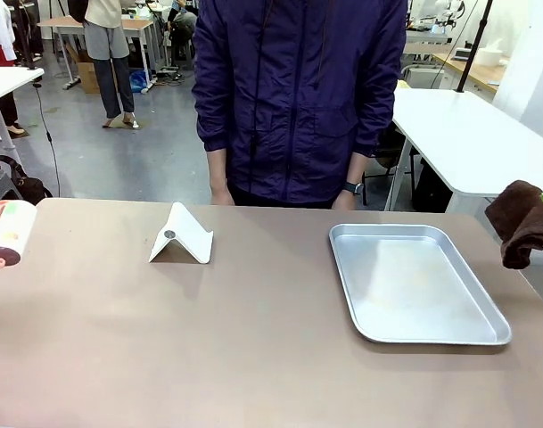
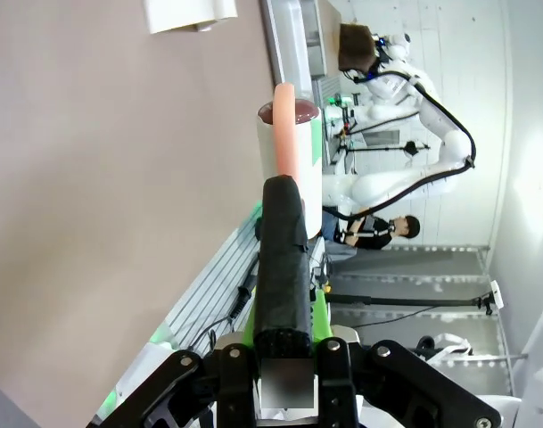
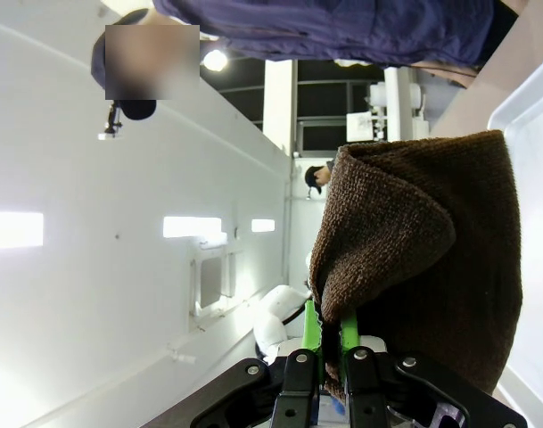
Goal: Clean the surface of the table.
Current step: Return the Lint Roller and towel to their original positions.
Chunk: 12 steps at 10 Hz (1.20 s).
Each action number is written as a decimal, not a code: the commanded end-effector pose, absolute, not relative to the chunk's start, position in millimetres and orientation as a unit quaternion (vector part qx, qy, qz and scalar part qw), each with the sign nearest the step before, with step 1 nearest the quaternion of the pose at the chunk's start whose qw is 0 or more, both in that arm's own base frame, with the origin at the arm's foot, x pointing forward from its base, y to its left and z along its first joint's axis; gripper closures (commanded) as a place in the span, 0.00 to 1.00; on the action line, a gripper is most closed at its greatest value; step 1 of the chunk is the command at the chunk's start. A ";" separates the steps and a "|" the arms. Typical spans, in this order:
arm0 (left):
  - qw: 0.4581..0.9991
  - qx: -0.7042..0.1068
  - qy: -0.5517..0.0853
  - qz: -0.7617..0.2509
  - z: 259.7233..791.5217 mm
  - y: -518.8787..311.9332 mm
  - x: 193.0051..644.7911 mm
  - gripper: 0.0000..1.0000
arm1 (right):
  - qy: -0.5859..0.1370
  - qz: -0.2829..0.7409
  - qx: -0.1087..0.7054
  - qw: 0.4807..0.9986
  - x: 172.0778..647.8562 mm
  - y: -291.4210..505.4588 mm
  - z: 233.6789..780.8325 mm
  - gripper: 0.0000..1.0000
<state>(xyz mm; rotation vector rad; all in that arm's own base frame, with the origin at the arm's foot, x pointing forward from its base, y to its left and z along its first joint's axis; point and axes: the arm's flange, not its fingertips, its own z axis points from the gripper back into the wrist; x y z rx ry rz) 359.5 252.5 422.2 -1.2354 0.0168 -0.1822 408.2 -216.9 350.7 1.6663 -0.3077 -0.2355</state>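
Note:
The brownish table [image 1: 253, 357] stretches across the front view. At its left edge hangs a lint roller [image 1: 5, 234] with a white roll and a salmon guard. In the left wrist view my left gripper [image 2: 284, 332] is shut on the roller's black handle [image 2: 282, 259], and the roll [image 2: 291, 152] points away over the table [image 2: 102, 223]. A dark brown cloth [image 1: 522, 223] hangs off the table's right end. My right gripper [image 3: 324, 337] is shut on that cloth [image 3: 431, 259], which drapes over the green pads.
A white folded stand [image 1: 182, 234] sits left of centre at the back. A silver metal tray [image 1: 414, 283] lies on the right half. A person in a dark blue jacket [image 1: 298, 98] stands at the far edge, hands down. White-topped tables stand behind.

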 end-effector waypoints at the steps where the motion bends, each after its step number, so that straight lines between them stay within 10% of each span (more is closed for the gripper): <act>1: 0.809 -0.570 0.023 -0.142 476.4 206.3 372.2 0.78 | -0.133 -0.072 0.706 0.691 421.9 -161.4 393.8 0.91; 6: 0.889 -0.414 0.109 -0.162 578.5 34.9 369.6 0.78 | -0.094 0.071 0.663 0.739 444.4 4.2 463.7 0.91; 12: 0.946 -0.321 -0.016 0.029 593.9 -128.9 427.6 0.78 | -0.069 0.088 0.643 0.758 449.8 196.4 423.8 0.91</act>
